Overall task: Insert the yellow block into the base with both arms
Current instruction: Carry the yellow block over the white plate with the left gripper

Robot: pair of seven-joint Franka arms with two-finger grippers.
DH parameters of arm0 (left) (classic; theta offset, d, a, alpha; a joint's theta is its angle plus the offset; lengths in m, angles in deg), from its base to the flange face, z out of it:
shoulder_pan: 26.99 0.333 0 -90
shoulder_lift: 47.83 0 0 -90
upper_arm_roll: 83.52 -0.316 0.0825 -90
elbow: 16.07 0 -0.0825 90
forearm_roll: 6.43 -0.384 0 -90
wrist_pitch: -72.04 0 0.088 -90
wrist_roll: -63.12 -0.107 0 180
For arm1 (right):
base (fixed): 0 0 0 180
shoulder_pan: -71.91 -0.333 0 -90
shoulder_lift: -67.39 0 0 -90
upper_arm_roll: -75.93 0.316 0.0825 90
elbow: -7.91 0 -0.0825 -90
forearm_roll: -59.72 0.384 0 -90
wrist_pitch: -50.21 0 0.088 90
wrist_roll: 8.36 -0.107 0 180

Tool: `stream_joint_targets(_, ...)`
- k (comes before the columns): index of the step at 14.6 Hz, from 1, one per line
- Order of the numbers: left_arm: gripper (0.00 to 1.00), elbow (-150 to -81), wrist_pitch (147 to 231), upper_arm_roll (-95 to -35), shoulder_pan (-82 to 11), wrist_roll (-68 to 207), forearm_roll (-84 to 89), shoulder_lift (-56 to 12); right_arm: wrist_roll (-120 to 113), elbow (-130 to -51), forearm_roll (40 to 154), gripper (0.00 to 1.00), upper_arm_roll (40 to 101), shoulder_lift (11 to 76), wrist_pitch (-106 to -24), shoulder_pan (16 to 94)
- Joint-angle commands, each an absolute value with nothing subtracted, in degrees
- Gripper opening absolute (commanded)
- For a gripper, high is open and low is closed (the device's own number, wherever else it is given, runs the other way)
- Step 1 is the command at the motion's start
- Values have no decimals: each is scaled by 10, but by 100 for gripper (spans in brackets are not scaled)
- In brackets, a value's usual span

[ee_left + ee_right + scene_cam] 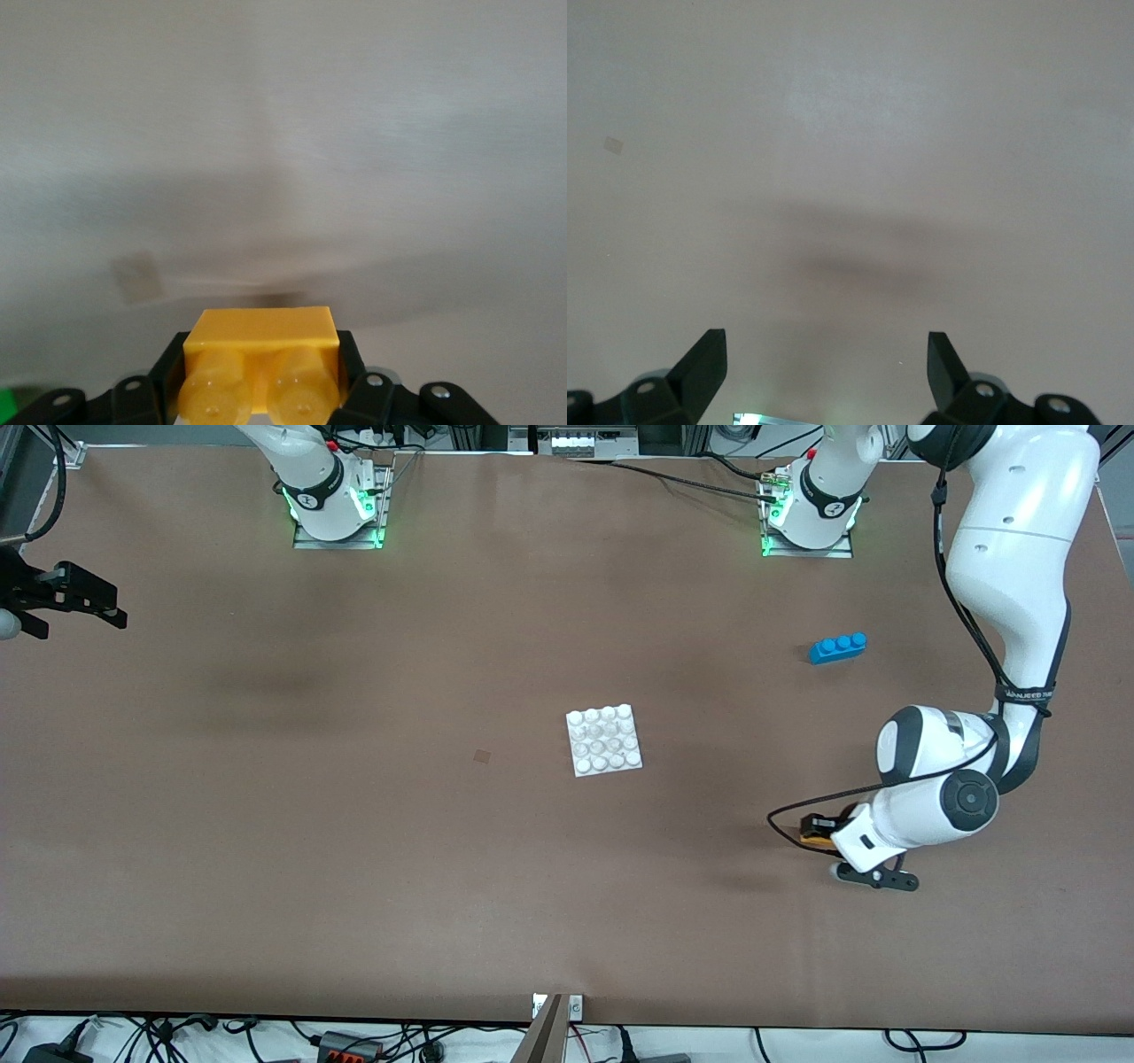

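Gripping the yellow block (261, 359), the left gripper (819, 831) was low at the table (354, 824), toward the left arm's end and nearer to the front camera than the base (604, 740). Its jaws were clenched on the two sides of the block, and in the left wrist view the two studs of the block pointed toward the camera. In the front view only a small orange part of the block (811, 835) showed under the wrist. Whether the block touched the table, I cannot tell.

The base lay flat near the middle of the table, well apart from the left gripper, with nothing on its studs. A blue brick (837, 646) lay toward the left arm's end, farther from the front camera than the base.

The right arm waited. The right gripper (826, 359) was over bare table at the right arm's end, with its fingers (704, 363) spread wide and nothing between them. In the front view it showed at the edge (66, 598).
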State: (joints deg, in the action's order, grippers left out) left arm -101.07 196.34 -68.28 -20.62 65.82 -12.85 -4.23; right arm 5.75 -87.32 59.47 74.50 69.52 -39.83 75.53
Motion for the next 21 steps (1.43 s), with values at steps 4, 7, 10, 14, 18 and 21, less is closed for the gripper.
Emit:
stream_joint_targets(4, 63, -997, 1901, -607, -250, 848, -132, -56, 50, -877, 590, 100, 746, 700, -394, 754)
stream_joint_targets(7, 64, -998, 1909, -592, -316, 1024, -142, -52, 50, -877, 590, 100, 746, 700, -394, 754)
stream_joint_targets(10, 63, -1004, 1909, -587, -365, 1059, -140, -52, 51, -877, 590, 100, 747, 700, -394, 754)
stream_joint_targets(14, 61, -1026, 1942, -586, -417, 1155, -142, -51, 51, -877, 590, 100, 746, 700, -394, 755)
stream_joint_targets(18, 60, -1061, 2004, -587, -440, 1237, -152, -50, 51, -877, 590, 100, 747, 700, -395, 754)
stream_joint_targets(21, 60, -1068, 2004, -586, -450, 1264, -191, -50, 51, -877, 591, 100, 747, 700, -394, 752)
